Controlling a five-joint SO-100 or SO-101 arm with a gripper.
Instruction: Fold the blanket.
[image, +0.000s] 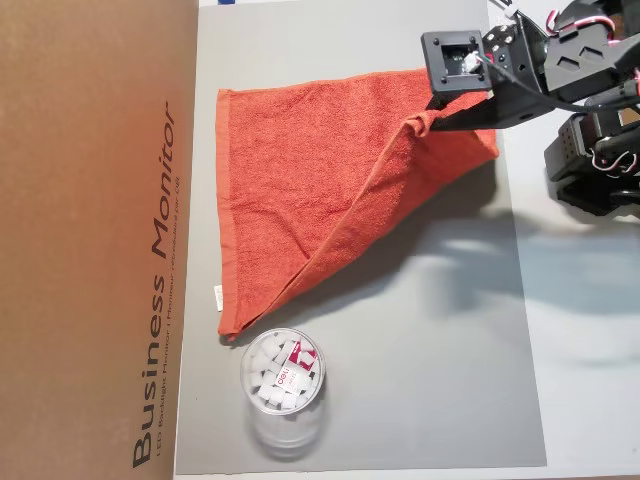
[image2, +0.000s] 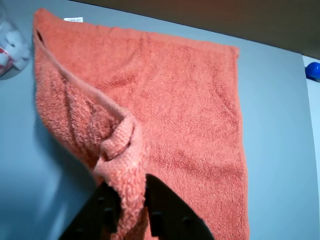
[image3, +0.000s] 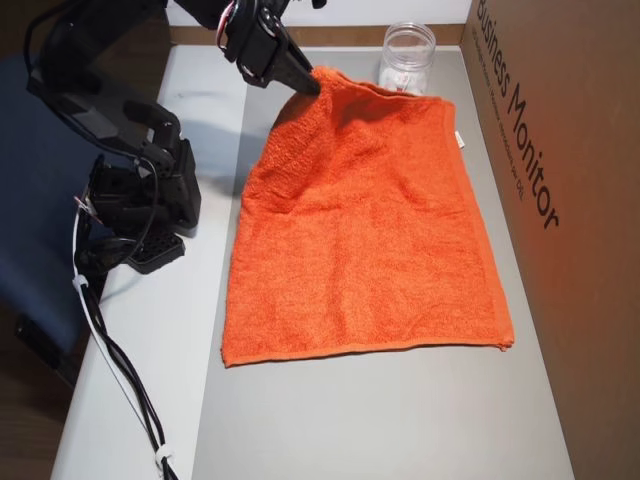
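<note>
The blanket (image: 300, 170) is an orange-red terry towel spread on a grey mat (image: 430, 350). One corner is lifted and drawn across the cloth, leaving a diagonal folded edge in an overhead view. My gripper (image: 422, 125) is shut on that corner. In the wrist view the black fingers (image2: 165, 215) pinch the bunched hem of the blanket (image2: 185, 110) at the bottom, gripper (image2: 131, 200). In the other overhead view the gripper (image3: 312, 82) holds the raised corner near the far edge of the blanket (image3: 360, 240). A small white tag (image2: 73, 19) shows on the hem.
A clear plastic jar (image: 283, 385) with white pieces inside stands just off one blanket corner, also jar (image3: 407, 55). A large brown cardboard box (image: 90, 240) borders one side of the mat. The arm's base (image3: 140, 200) stands off the mat. A blue object (image2: 313, 70) shows at the wrist view's right edge.
</note>
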